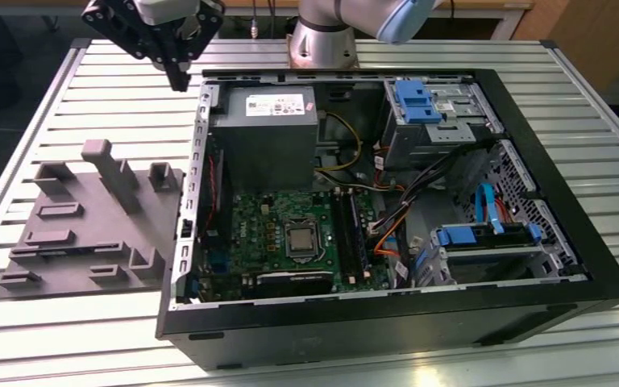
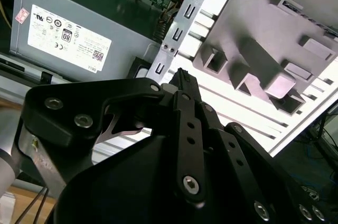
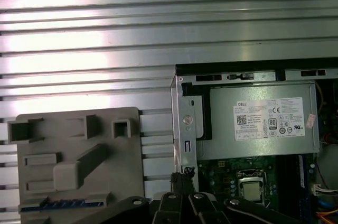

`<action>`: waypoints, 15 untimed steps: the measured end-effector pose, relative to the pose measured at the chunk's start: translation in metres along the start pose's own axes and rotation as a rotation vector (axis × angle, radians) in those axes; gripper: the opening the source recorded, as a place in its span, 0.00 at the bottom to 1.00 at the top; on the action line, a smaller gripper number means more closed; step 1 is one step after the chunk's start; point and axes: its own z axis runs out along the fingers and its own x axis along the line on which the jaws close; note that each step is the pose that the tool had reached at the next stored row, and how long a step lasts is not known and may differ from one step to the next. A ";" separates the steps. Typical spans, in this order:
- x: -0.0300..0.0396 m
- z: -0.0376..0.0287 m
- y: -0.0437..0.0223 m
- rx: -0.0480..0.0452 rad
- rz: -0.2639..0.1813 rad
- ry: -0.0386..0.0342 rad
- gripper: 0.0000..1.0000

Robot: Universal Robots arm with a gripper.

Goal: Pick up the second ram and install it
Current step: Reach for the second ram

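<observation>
My gripper hangs over the slatted table beside the far corner of the open computer case, on the exterior view's left. Its black fingers are shut, with nothing visible between them. In the grey tray a long narrow strip with a row of bluish rectangles lies in a slot. It looks like the second ram, well apart from the gripper. Inside the case, dark narrow slots run beside the silver processor on the green board.
The grey power supply fills the case's far corner, close to the gripper. Tall tray posts rise on the exterior view's left. Blue drive brackets and loose cables crowd the case's other side. The arm's base stands behind the case.
</observation>
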 end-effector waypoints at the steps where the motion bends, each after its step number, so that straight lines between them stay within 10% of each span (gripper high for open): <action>1: 0.0004 0.0000 0.0000 0.0000 0.000 0.0000 0.11; 15: 0.0053 -0.0001 -0.0004 -0.0001 0.000 0.0000 0.11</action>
